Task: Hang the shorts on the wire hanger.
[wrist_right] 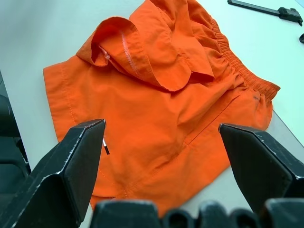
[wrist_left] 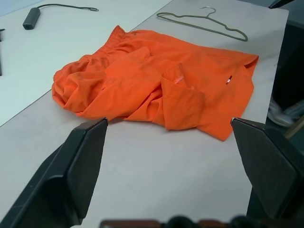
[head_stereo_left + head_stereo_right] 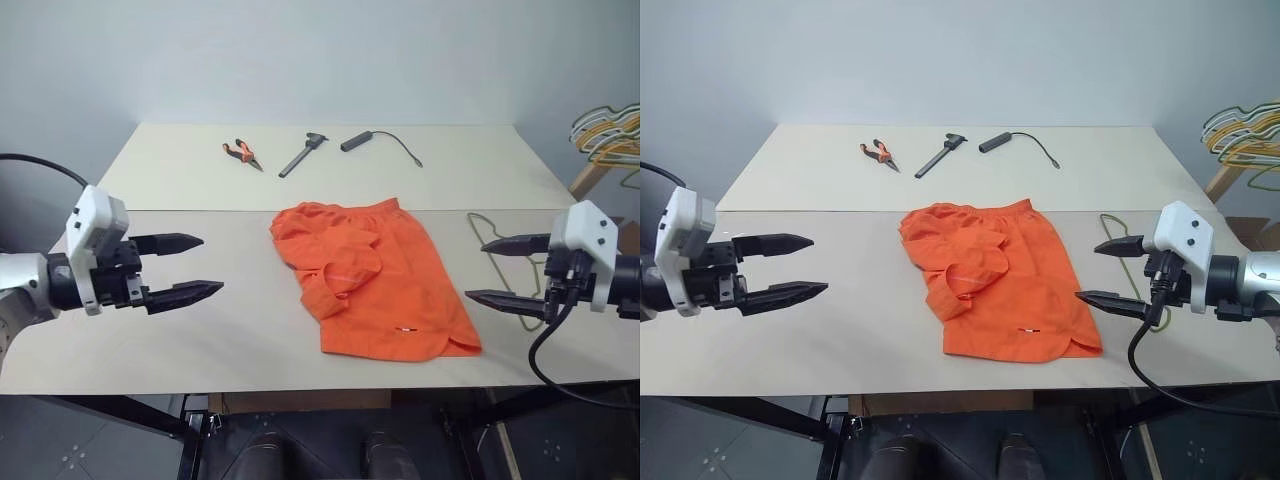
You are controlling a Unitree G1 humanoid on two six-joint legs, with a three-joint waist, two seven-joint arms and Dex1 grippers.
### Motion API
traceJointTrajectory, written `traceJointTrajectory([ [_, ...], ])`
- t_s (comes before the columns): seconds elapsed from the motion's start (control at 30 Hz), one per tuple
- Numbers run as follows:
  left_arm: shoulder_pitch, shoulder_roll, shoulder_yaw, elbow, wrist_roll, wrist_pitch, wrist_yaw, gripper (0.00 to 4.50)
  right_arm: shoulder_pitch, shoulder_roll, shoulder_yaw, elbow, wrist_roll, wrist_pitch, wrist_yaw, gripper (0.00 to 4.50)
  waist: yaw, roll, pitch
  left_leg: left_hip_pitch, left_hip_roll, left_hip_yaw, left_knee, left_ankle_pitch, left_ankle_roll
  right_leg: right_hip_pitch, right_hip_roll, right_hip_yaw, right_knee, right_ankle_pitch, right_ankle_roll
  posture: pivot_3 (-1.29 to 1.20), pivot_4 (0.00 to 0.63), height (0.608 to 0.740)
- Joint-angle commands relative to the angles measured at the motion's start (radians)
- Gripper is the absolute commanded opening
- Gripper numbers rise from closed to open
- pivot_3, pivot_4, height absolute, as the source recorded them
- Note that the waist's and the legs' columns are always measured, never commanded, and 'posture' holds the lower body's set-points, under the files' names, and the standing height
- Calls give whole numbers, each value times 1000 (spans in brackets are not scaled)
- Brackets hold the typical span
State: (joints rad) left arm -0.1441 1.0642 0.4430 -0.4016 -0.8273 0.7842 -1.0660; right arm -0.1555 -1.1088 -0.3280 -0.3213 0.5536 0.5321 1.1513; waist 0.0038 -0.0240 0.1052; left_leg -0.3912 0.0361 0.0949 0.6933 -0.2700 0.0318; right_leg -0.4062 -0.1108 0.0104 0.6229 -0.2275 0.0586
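Shorts (image 3: pixel 375 285): bright orange, lying rumpled on the near half of the table (image 3: pixel 200 340), about midway between the two grippers; gathered waistband toward the far side, one leg folded back over the front, a small pale mark near the near hem.
Hanger (image 2: pixel 204 21): thin olive-grey wire, flat on the table just beside the shorts on the robot's right; apart from the cloth, partly hidden behind the right gripper in the head views.
Left gripper (image 3: pixel 190 268): held above the table well to the left of the shorts, pointing toward them; jaws spread wide, nothing between them.
Right gripper (image 3: pixel 1102 272): held above the table near the right edge of the shorts, over the hanger's place, pointing inward; jaws spread wide, holding nothing.
Pliers (image 3: pixel 241 153): orange-handled, on the far half of the table.
Black tool (image 3: pixel 303 154): long, slim, beside the pliers.
Black device (image 3: pixel 357 140): small block with a thin cord trailing right, far half.
Hanger bundle (image 3: pixel 610 135): yellow, green and white, off the table at far right.
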Motion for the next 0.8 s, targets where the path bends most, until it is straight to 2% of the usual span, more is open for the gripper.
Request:
traceJointTrajectory([
  [0.03,-12,17,32,-11,-25,-1,-14,4500,-19,-5,-31,-10,5,-18,0,4467,0,0,0,0,0,0,0,0,0,0,0,0,0,0,0,34,80,740],
  [0.33,-8,18,32,-18,-26,-2,-11,4500,36,-10,-22,-15,-57,-107,26,4467,2,0,0,0,0,0,0,0,0,0,0,0,0,0,0,36,85,740],
  [0.67,23,9,42,-46,-30,-4,-13,4500,80,-50,89,63,-271,-463,151,4467,0,0,0,1,0,0,0,0,0,0,0,0,0,0,0,14,96,740],
  [0.8,11,10,26,-44,-31,-8,-7,4500,72,-40,171,86,-367,-539,129,4467,-1,-1,1,1,0,0,0,0,0,0,0,0,0,-1,0,15,98,740],
])
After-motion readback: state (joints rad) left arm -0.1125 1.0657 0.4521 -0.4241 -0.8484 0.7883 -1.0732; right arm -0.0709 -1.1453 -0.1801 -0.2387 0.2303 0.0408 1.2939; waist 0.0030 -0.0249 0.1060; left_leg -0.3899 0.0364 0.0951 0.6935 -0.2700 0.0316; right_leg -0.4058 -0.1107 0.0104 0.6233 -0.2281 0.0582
